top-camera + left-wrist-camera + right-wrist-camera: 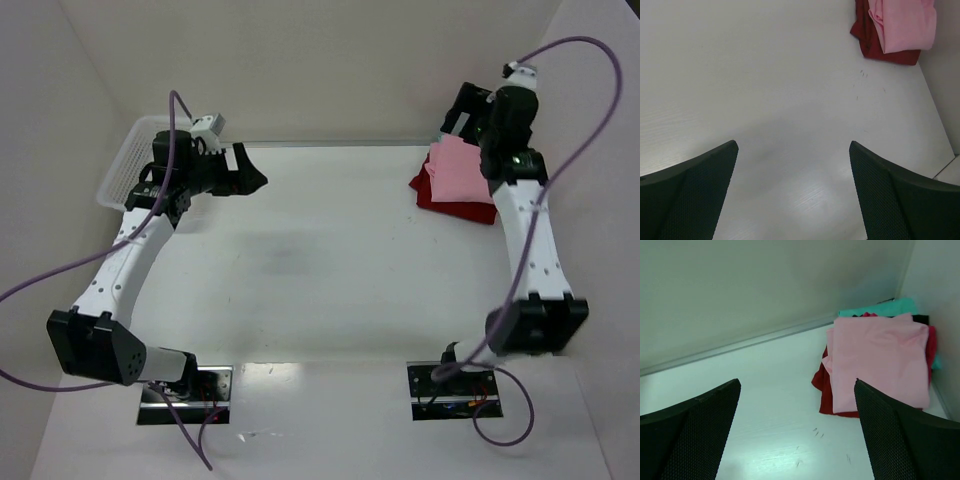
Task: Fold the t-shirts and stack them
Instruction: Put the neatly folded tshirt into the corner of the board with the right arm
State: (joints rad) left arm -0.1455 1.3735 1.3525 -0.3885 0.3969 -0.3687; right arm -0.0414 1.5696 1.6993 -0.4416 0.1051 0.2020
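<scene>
T-shirts point(460, 172) stacked far-right corner | basket point(118, 172) far-left | left fingers point(690, 195), right fingers point(900, 435) spread, empty

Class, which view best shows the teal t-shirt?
Right wrist view: the teal t-shirt peeks out at the pile's far edge, under the pink t-shirt and dark red t-shirt. Top external and left wrist views show only pink and red, no teal.

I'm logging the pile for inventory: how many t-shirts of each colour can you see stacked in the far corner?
Pink t-shirt: 1
Dark red t-shirt: 1
Teal t-shirt: 1
Black t-shirt: 1
Total: at least 4 visible
</scene>
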